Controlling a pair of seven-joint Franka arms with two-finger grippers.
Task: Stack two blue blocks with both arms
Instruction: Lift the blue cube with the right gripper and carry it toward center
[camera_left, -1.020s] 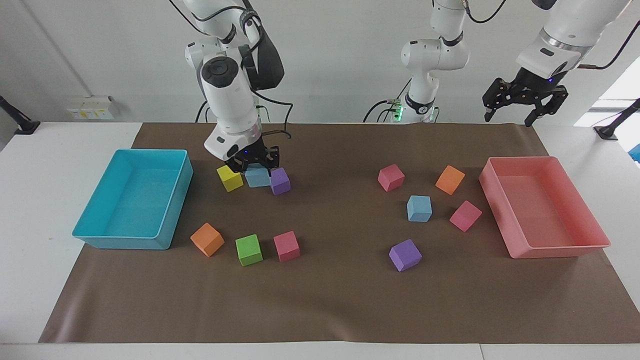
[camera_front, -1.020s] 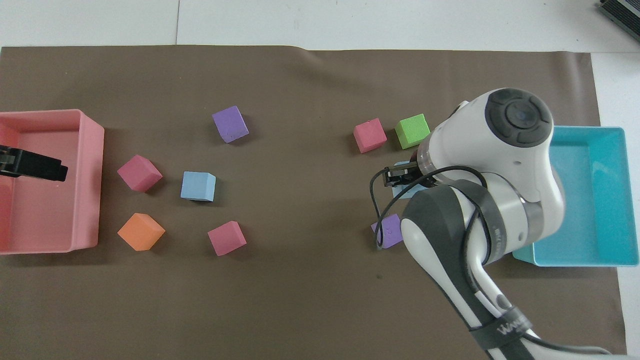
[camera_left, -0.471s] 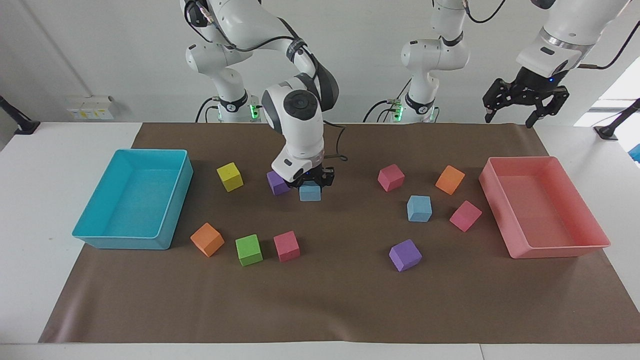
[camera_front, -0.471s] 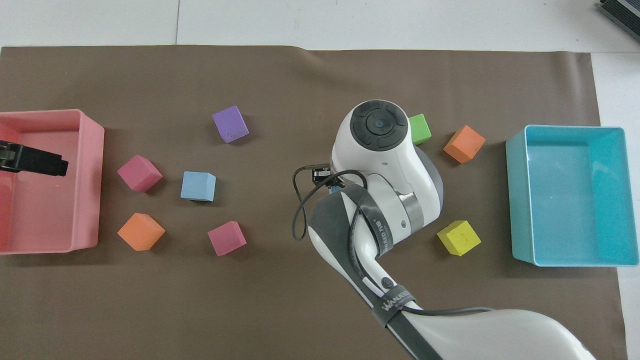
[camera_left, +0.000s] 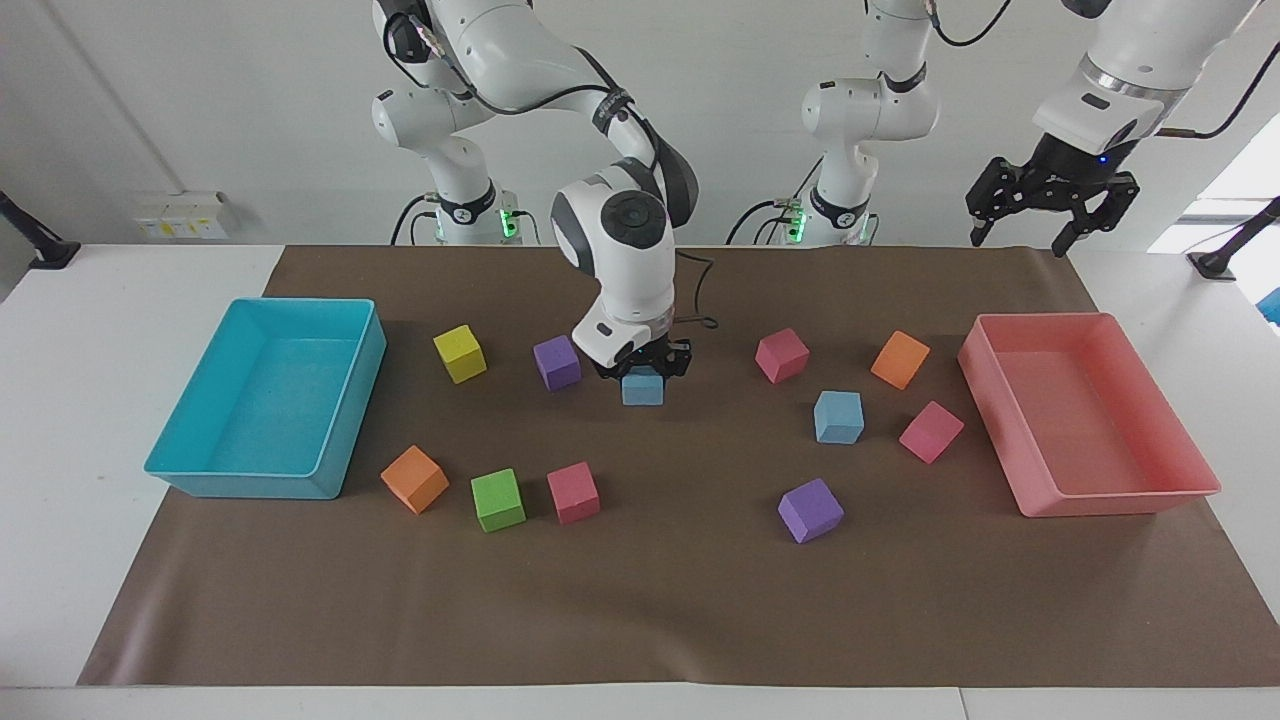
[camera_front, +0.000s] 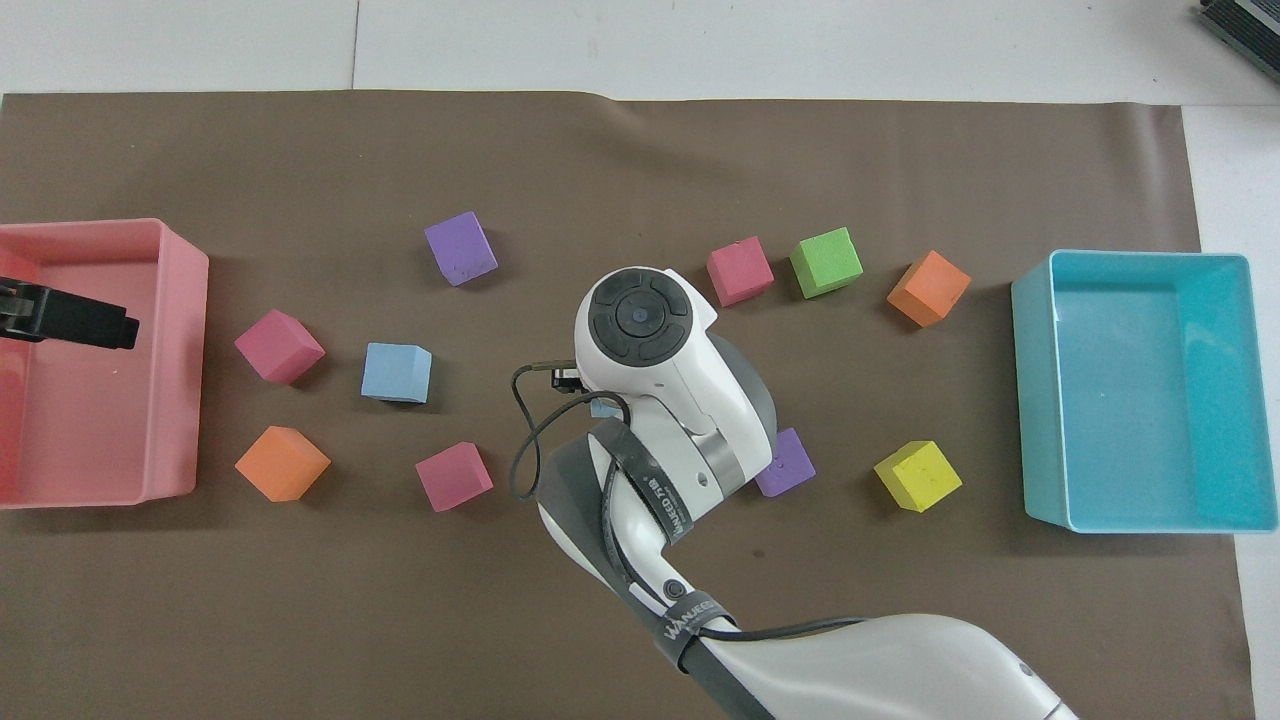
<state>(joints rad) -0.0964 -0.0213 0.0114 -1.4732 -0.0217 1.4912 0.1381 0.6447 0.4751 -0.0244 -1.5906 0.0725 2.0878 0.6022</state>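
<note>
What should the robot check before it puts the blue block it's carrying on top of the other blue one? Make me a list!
1. Right gripper holding the carried blue block: ok.
2. Other blue block bare on top: ok.
3. Carried block over it: not ok, it is over the brown mat, short of it.
4. Pink cube out of the path: cannot tell.
5. Left gripper out of the way, waiting open above the pink tray: ok.

sky-blue blocks (camera_left: 838, 417), brown mat (camera_left: 660, 600), turquoise tray (camera_left: 350, 400), pink tray (camera_left: 1120, 500).

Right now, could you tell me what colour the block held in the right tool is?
Light sky blue; the held block shows best in the facing view, gripped by the right tool.
</note>
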